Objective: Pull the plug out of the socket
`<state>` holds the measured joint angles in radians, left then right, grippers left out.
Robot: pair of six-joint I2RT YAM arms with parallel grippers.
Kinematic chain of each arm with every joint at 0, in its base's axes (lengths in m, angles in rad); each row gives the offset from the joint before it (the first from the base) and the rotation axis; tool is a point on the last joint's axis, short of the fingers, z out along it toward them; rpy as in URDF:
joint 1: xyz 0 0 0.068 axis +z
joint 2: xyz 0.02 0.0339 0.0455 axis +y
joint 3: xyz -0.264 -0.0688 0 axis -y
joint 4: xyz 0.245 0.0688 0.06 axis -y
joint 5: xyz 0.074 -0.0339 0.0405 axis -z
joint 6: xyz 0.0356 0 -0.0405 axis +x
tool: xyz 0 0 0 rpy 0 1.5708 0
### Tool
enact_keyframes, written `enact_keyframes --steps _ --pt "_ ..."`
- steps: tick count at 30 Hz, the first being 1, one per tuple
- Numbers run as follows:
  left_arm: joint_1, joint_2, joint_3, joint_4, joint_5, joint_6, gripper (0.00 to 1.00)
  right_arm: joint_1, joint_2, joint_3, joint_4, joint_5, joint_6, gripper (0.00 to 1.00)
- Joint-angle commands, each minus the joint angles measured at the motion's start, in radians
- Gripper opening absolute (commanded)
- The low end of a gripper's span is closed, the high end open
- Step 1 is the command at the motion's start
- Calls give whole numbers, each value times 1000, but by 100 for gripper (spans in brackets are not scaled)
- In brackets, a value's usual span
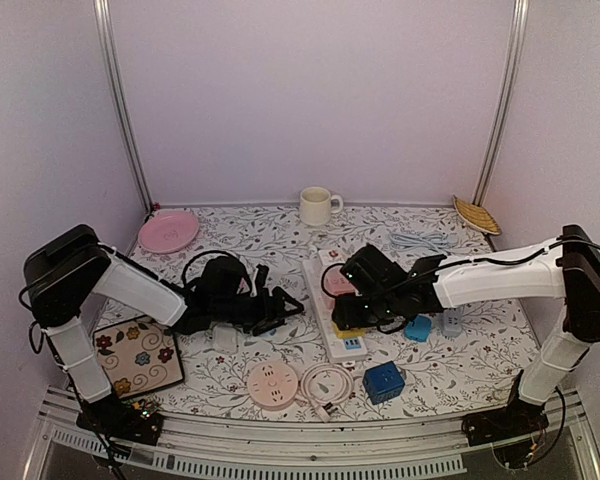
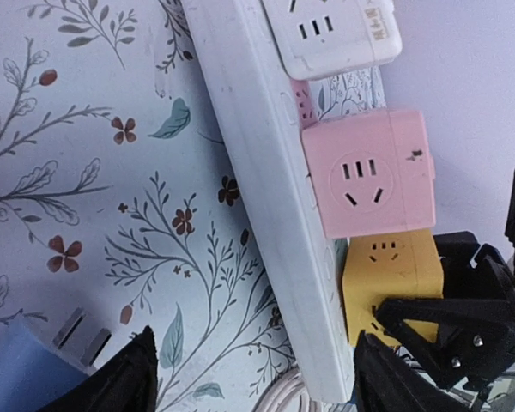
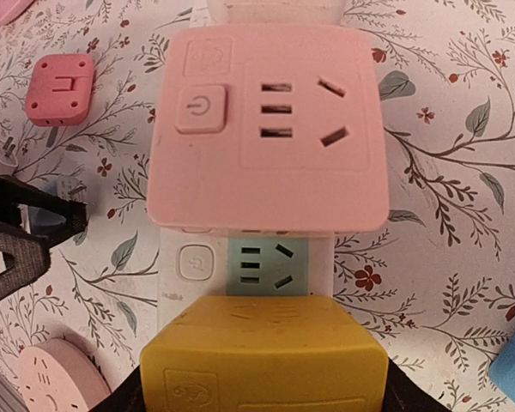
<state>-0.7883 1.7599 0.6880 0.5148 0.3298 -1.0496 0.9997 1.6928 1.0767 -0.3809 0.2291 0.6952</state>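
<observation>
Fingers on the left gripper (image 2: pixel 256 382) stand wide apart, holding nothing, just left of the one white power strip (image 2: pixel 257 172). By my count, three block plugs sit along that strip: a white plug (image 2: pixel 330 34), a pink plug (image 3: pixel 270 129) and a yellow plug (image 3: pixel 262 356). The yellow plug is nearest the arms, seated in its socket, and the right gripper (image 3: pixel 263 393) looks clamped on its two flat sides. I'd judge it a light, rigid plastic cube with smooth faces, held only by its pins. Those opposite sides are the place to grip, pulling straight off. The strip looks light enough to lift with it. Further right lie two loose cubes, a dark blue cube (image 1: pixel 383 381) and a paler blue cube (image 1: pixel 417 328).
</observation>
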Motion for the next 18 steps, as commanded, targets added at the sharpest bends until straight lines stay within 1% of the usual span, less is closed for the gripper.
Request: enact_keyframes --steps 1,8,10,11,18 --pt "-28 65 58 61 27 -48 78 -1 -91 -37 192 -43 9 21" --pt "-53 148 112 83 24 -103 73 -1 -127 -101 295 -79 35 20" --pt "-62 163 127 82 19 -119 71 0 -140 -131 331 -84 47 16" --pt "-69 170 134 82 14 -127 70 0 -143 -141 346 -87 53 16" --pt "-100 196 175 78 -8 -158 58 0 -143 -190 421 -127 82 13"
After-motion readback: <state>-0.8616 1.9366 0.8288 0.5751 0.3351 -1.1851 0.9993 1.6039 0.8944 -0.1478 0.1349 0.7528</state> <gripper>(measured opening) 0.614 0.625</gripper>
